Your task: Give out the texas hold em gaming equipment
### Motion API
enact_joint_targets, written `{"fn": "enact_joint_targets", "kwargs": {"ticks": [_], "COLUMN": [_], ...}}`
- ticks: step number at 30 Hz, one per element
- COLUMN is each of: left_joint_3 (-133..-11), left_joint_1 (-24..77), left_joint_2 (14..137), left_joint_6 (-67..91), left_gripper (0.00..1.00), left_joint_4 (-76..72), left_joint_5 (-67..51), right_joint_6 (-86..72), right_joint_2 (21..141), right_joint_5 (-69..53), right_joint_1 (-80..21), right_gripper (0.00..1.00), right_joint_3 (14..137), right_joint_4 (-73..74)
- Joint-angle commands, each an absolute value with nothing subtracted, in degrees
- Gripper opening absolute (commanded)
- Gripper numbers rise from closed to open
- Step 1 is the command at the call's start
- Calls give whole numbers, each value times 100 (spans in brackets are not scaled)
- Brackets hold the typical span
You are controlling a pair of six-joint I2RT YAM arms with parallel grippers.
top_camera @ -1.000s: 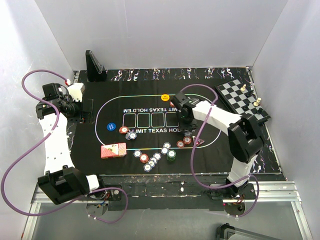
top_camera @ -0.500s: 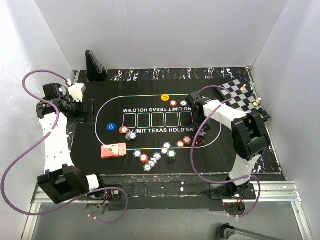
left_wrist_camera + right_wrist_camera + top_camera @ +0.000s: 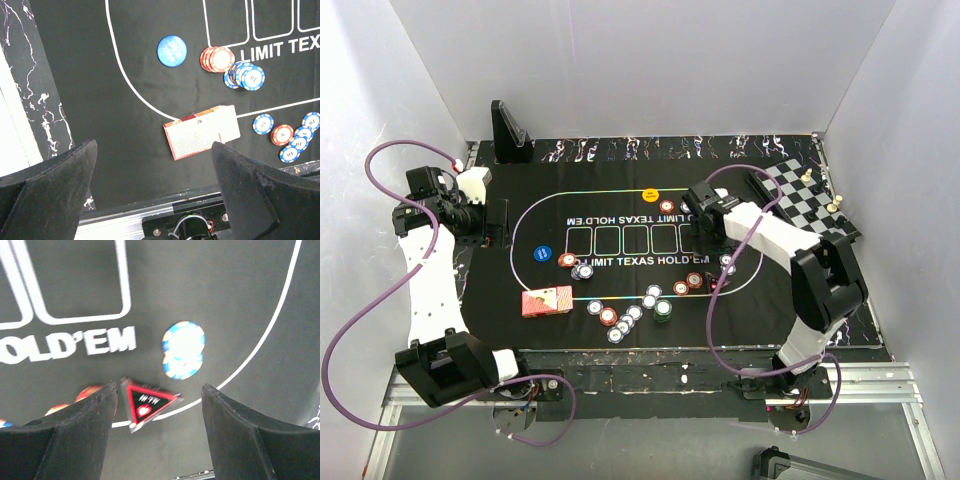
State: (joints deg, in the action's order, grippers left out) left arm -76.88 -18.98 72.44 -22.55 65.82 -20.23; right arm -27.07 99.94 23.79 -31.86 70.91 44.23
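Black mat, top view: your left arm bends out over the mat's left edge, with the left gripper well apart from the playing cards. Your right arm reaches over the mat's right half, with the right gripper above the printed lettering.
Top view only: you see the yellow button on the far oval line and the chessboard at the far right.
Left wrist: your fingers are spread wide and hold nothing. The cards lie between them, and the blue disc and red chips lie beyond.
Right wrist: your fingers are released and grasp nothing. The dark triangular marker lies on the white line between them, and two overlapping blue-and-white chips lie just beyond. This view is blurred.
Right wrist and top view: both show you the marker.
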Motion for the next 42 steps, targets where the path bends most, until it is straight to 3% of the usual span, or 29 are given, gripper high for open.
{"fn": "enact_joint_targets", "kwargs": {"ticks": [1, 4, 11, 25, 42], "left_joint_3": [-7840, -7857, -7840, -7857, -7849], "left_joint_1": [-1916, -1916, -1916, -1916, -1916], "left_joint_2": [7102, 7110, 7137, 7145, 7181], "left_joint_6": [-2268, -2268, -2189, -2162, -2171], "left_gripper": [100, 100, 100, 100, 100], "left_joint_4": [6601, 6618, 6601, 6601, 6574], "left_joint_5": [-2171, -2171, -2250, -2241, -2197], "right_joint_6": [-2812, -2830, -2944, -3023, -3173], "right_joint_2": [9282, 9018, 8868, 9378, 9501], "right_joint_5": [2313, 1847, 1564, 1266, 1028], "right_joint_1": [-3804, -4357, -5501, -6012, -6161], "right_gripper": [76, 83, 87, 90, 65], "right_joint_3": [7497, 7524, 7471, 7111, 6715], "right_joint_4": [4684, 4694, 4641, 4404, 4166]}}
